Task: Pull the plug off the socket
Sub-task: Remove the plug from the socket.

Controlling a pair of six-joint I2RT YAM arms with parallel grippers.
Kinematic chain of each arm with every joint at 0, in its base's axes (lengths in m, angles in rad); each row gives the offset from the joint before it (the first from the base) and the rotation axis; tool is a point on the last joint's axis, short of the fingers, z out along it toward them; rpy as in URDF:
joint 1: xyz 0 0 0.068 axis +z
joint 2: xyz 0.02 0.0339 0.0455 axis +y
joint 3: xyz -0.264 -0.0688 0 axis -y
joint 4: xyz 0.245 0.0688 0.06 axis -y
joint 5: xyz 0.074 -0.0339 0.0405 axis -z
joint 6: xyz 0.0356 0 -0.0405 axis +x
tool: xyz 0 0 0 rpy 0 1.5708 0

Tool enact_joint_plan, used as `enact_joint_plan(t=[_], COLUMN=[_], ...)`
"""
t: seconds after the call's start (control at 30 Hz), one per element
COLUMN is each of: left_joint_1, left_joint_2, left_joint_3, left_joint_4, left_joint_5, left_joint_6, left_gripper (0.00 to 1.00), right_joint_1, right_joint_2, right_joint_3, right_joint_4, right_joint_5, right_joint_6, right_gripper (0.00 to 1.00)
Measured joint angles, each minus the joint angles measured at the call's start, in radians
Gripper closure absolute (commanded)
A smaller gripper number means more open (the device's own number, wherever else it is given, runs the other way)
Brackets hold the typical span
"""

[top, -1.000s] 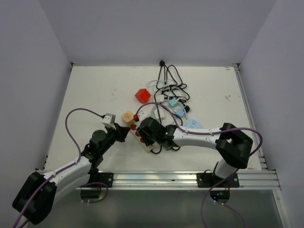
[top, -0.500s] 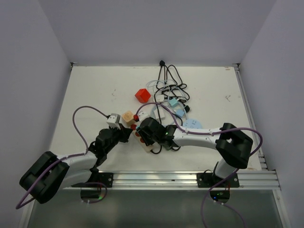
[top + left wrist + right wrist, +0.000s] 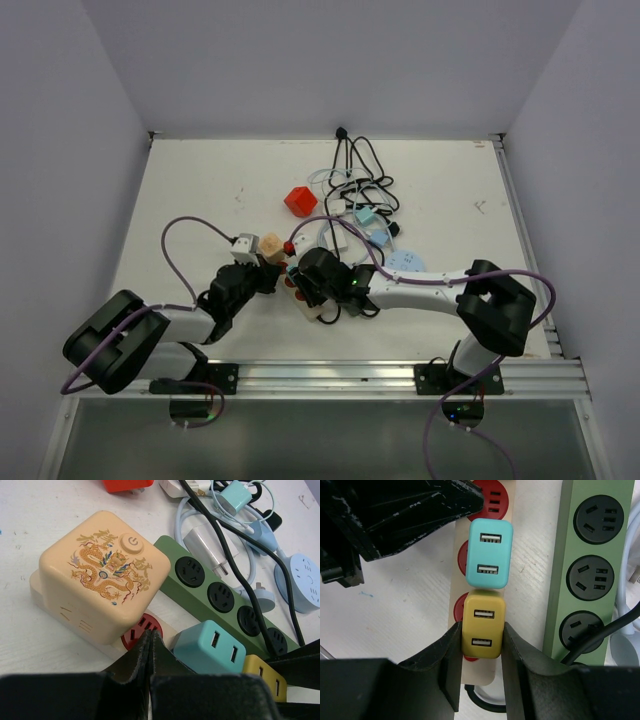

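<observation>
Since 1 second ago the left arm has folded in: its elbow, then low at the near left corner, now sits higher and closer to the middle, and its purple cable point(image 3: 190, 220) loop has shifted right with it. The left hand point(image 3: 264, 278) has edged toward the cream strip point(image 3: 479, 672). The right arm and right hand point(image 3: 482, 632) have not moved, nor has anything on the table point(image 3: 200, 190).

There are 2 power strips, the cream strip and a green strip point(image 3: 565, 580) just beside it. The right wrist view shows 4 red sockets on the cream strip; the left wrist view shows 4 black sockets on the green one. 2 USB plugs stand on the cream strip, a teal plug point(image 3: 490, 554) and a yellow plug point(image 3: 483, 611), each with 2 ports, end to end and about touching. 1 cream cube point(image 3: 102, 575) with a gold dragon print stands at the strip's other end, 1 red cube point(image 3: 300, 200) lies beyond it, and 1 round blue socket point(image 3: 306, 582) sits past the green strip.

The right hand reaches in low from the right and is clamped on the yellow plug, 1 finger on each long side. The plug sits on the red socket at the strip's end away from the cube. The left hand is clenched tight and holds nothing. Its 2 fingertips point(image 3: 140, 652) are pressed together and point at the red socket between the cream cube and the teal plug.
</observation>
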Motion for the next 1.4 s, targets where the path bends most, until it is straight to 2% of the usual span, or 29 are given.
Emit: enact_joint_plan(t=[0.67,1.4], left_joint_1=[0.003,0.008], left_joint_2=[0.175,0.174], left_joint_3=[0.040,0.020], left_joint_4=[0.125,0.142], left_joint_5=[-0.018,-0.060], left_joint_6=[-0.105,-0.214], left_gripper=[1.00,1.00], right_joint_1=[-0.001,-0.056], right_joint_2=[-0.005,-0.010], right_joint_3=[-0.008,-0.006], right_joint_4=[0.010,0.000], right_joint_5=[-0.012,-0.111], right_joint_6=[0.001,0.044], right_gripper=[1.00,1.00])
